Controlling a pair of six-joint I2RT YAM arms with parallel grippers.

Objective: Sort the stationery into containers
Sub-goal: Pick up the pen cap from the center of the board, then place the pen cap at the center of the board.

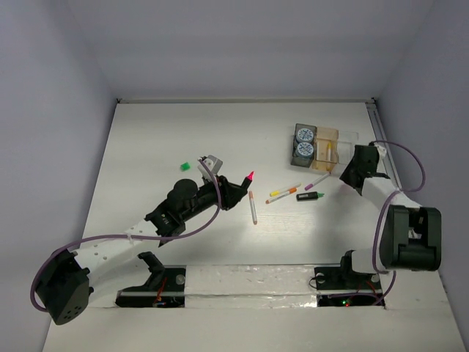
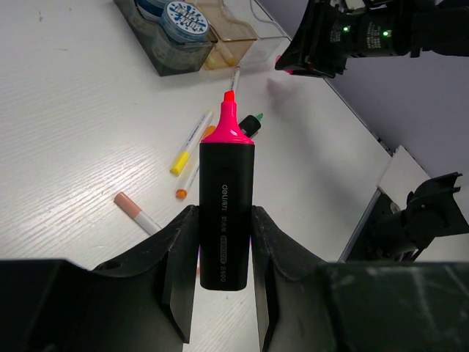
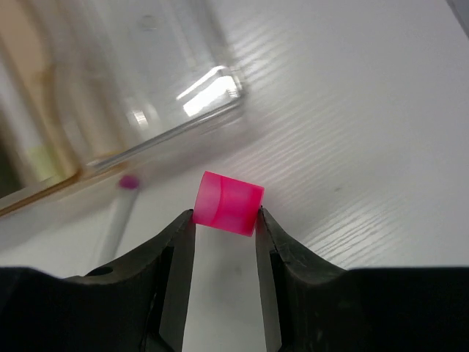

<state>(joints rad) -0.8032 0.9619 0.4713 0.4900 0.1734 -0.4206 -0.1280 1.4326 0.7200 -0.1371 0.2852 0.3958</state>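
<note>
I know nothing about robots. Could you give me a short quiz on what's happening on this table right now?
1. What is the left end effector gripping?
A. a yellow pen
B. a pink-tipped highlighter
C. a roll of tape

2. True or false: the two blue-white rolls lie outside the row of trays.

3. Fill in: the small pink thing between the fingers of the right end effector is a ____.

Key
1. B
2. False: both rolls sit in the dark grey end tray.
3. It is a pink cap.
</note>
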